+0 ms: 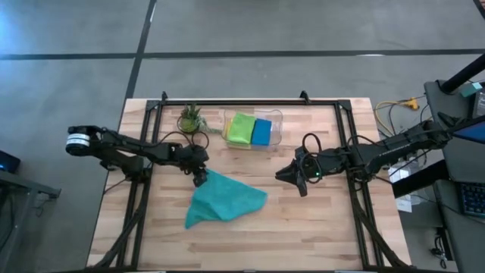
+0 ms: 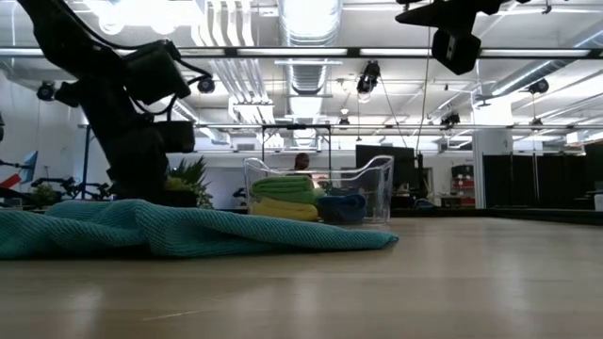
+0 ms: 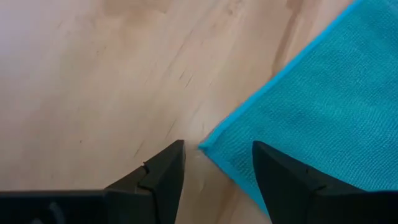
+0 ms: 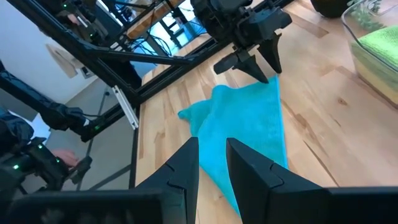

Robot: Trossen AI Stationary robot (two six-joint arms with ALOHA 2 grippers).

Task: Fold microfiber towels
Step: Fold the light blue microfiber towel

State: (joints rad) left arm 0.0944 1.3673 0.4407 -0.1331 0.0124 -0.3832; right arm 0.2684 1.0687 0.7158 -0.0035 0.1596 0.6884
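A clear bin sits near the far edge of the wooden table, with a small potted plant just beside it. Cables trail off the table's right side.

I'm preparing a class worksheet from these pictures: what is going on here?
A two-armed robot is folding towels. The left gripper is down at the table, partly open, at a corner of the teal towel, crumpled on the table. The right gripper waits nearby, holding nothing. Lime green and blue towels sit in the clear bin.
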